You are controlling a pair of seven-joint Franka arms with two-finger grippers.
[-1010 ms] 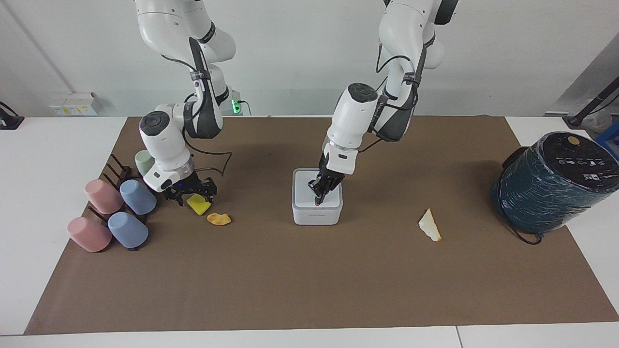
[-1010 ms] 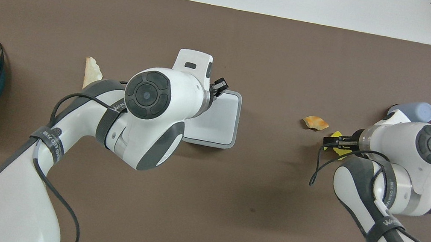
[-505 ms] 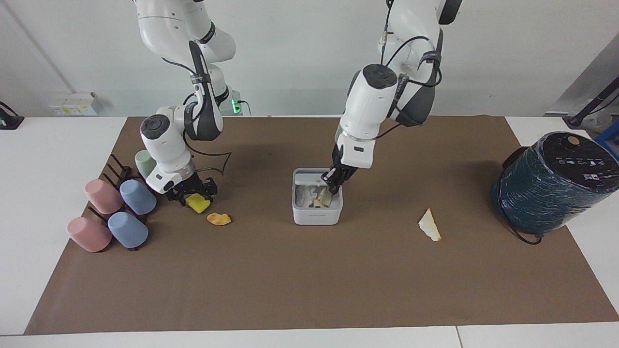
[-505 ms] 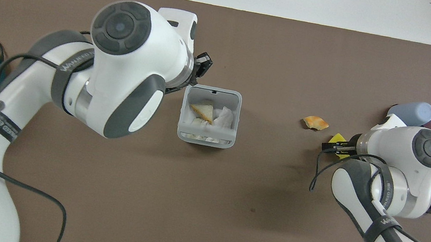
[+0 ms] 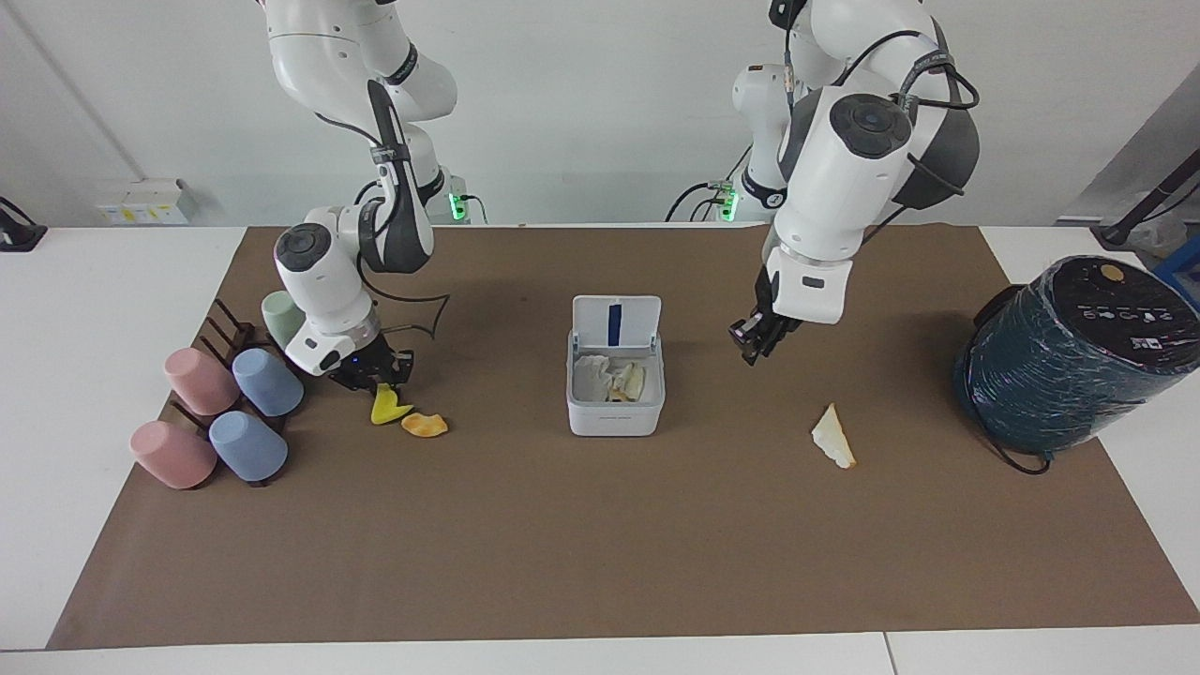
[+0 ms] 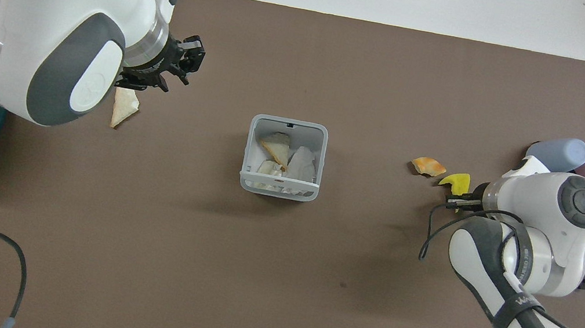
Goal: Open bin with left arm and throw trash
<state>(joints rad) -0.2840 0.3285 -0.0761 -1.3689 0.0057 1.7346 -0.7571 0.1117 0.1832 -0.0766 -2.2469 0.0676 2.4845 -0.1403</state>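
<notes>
1. White plastic, the bin (image 5: pixel 615 398) stands on the brown mat (image 5: pixel 600 562) at the middle of the worktop (image 5: pixel 84 309), about midway between its two ends.
2. Its lid (image 5: pixel 616 323) is swung up and stands upright on the side toward the robots' edge, showing a blue stripe on its inner face.
3. Inside the bin lie crumpled white paper and a few pale and yellowish scraps.
4. Left tool (image 5: pixel 756 339) hangs in the air over the bare mat, between the bin and the cream-white wedge (image 5: pixel 833 437); it holds nothing, and whether its fingers are apart or together I cannot tell.
5. That cream-white wedge lies flat on the mat toward the left arm's end, between the bin and the dark teal cylinder (image 5: pixel 1069 356), which stands at that end where mat meets worktop.
6. Right tool (image 5: pixel 379 382) is down low toward the right arm's end, its fingers closing on the upper edge of the yellow scrap (image 5: pixel 387 409).
7. The yellow scrap is between those fingers, not yet gripped, its lower tip at or very near the mat; contact cannot be told.
8. The orange scrap (image 5: pixel 425 425) lies on the mat just beside the yellow one, on the side toward the bin.
9. Pastel cups, two pink (image 5: pixel 173 454), two blue (image 5: pixel 247 445) and one pale green (image 5: pixel 277 315), lie on a dark rack (image 5: pixel 217 336) near the right arm's end.
</notes>
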